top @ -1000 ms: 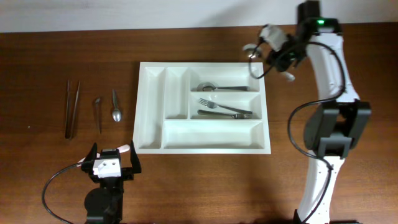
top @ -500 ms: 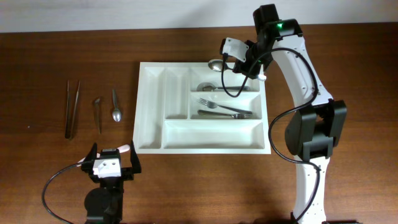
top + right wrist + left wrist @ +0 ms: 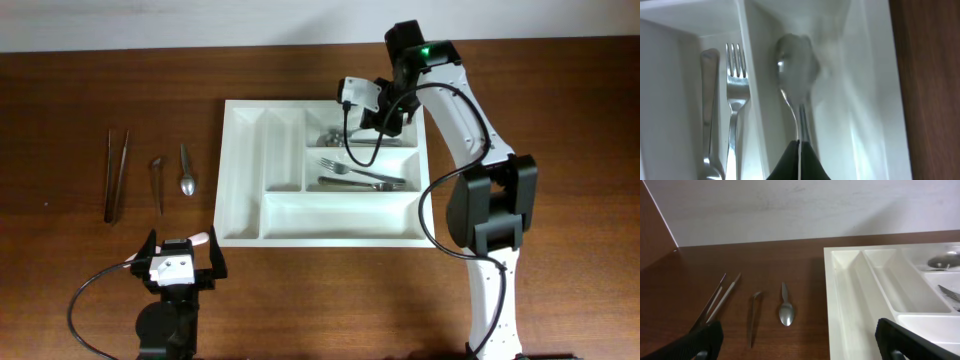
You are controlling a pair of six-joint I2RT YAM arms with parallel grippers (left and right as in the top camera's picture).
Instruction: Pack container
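One spoon, right hand closed on it — seemingly tight

I see the white plastic cutlery tray lying flat and square at the middle of the brown table, its two narrow upright compartments on the left, three horizontal ones to their right, the top two of them holding metal cutlery.

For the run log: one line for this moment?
right gripper shut on spoon, over container top-right slot | left gripper open, holding nothing
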